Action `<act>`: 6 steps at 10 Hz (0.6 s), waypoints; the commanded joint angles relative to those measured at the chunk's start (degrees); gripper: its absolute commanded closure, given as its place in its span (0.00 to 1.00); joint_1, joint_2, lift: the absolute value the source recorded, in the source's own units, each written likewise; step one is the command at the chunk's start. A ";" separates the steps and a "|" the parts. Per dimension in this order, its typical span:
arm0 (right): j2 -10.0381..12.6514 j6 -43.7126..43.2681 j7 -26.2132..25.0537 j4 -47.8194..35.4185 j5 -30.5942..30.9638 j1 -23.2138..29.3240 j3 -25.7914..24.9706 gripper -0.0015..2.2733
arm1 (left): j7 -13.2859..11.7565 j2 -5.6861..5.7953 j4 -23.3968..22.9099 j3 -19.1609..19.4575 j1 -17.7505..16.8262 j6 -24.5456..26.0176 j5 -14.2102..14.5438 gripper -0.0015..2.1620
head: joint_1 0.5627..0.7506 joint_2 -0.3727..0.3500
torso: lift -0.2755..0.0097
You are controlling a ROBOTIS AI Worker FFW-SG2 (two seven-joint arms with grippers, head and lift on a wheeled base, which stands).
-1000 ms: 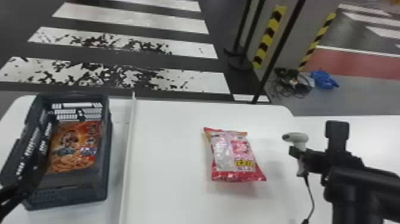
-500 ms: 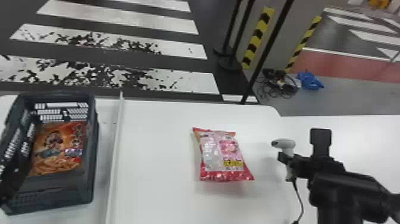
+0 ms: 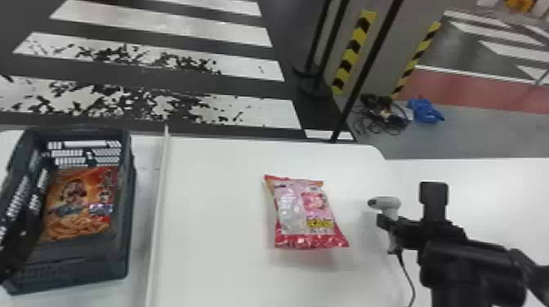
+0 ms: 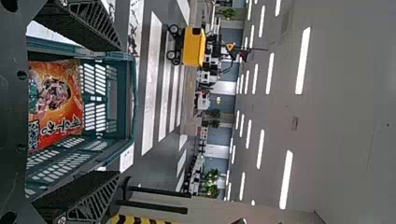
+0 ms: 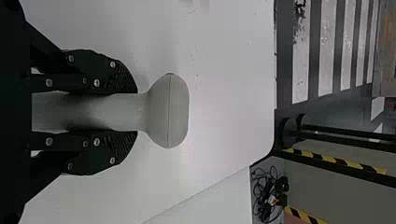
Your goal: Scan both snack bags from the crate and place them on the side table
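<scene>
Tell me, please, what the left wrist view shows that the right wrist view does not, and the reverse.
Left wrist view: the crate with the orange bag in it, the left pincer open around neither, the ceiling lights and a yellow box.

Right wrist view: the scanner, gripped by the right pincer, and a tangle of cables.

Both: white floor stripes, black posts, yellow-and-black tape and some white tabletop.

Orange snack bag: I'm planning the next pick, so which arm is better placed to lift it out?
Left, I'd judge: the left gripper is open by the crate holding the orange bag; the right gripper holds the scanner.
</scene>
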 commanded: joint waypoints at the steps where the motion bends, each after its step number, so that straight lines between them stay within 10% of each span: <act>1: 0.00 -0.55 -0.01 0.88 0.36 -0.13 0.01 0.99 | 0.00 0.00 0.00 0.00 0.01 -0.03 0.00 0.02 | 0.70 0.13 | 0.62; 6: 0.00 -1.78 -0.63 2.46 0.71 -0.22 0.01 0.94 | 0.00 0.00 0.09 0.09 0.18 -0.03 0.09 0.02 | 0.70 0.13 | 0.62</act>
